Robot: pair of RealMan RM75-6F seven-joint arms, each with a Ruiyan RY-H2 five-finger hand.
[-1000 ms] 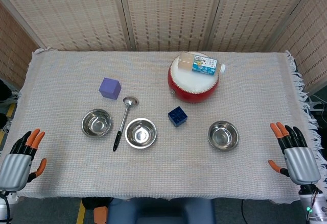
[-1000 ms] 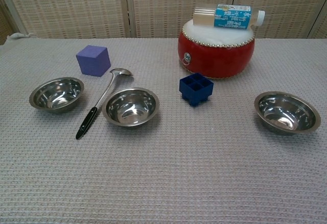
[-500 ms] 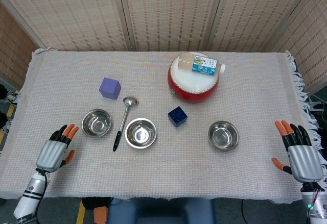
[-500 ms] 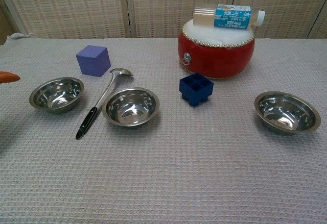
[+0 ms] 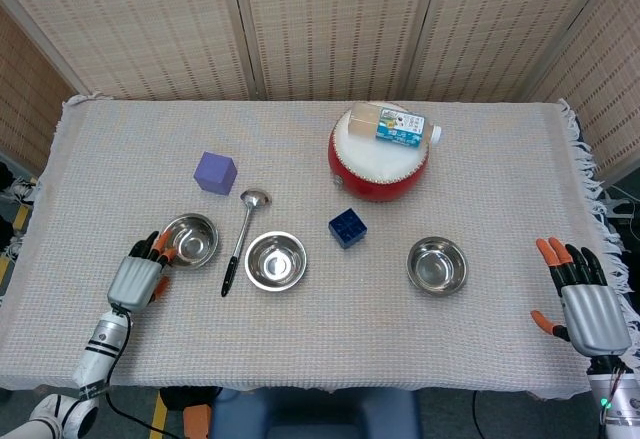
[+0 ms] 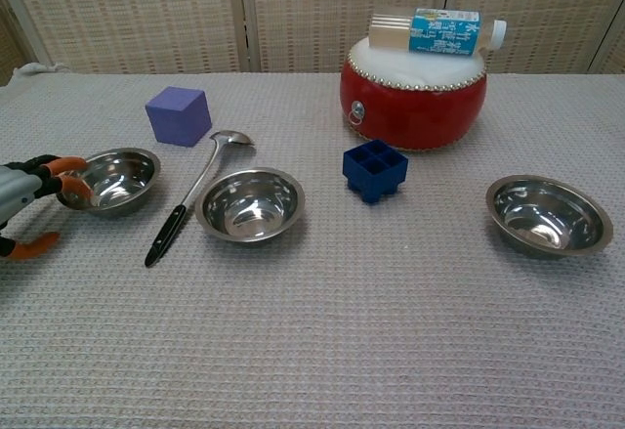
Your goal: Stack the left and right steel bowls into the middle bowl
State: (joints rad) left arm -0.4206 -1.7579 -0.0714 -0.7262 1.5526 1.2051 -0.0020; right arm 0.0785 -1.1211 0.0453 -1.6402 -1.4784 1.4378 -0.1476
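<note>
Three steel bowls stand on the cloth: the left bowl (image 5: pixel 189 240) (image 6: pixel 109 180), the middle bowl (image 5: pixel 275 260) (image 6: pixel 250 203) and the right bowl (image 5: pixel 437 264) (image 6: pixel 548 215). My left hand (image 5: pixel 141 272) (image 6: pixel 27 199) is at the left bowl's near-left rim, its orange fingertips (image 6: pixel 70 165) over the rim and its thumb below, holding nothing. My right hand (image 5: pixel 585 301) hovers just inside the table's right edge, well right of the right bowl, fingers spread. It does not show in the chest view.
A ladle (image 5: pixel 240 240) (image 6: pixel 190 205) lies between the left and middle bowls. A purple cube (image 5: pixel 215 172) sits behind them, a small blue box (image 5: pixel 347 227) right of the middle bowl. A red drum (image 5: pixel 378 164) carrying a lying bottle (image 5: pixel 397 125) stands at the back.
My left hand has come in from the table's front-left corner to the left bowl's rim. The right hand has barely shifted. Bowls have not moved.
</note>
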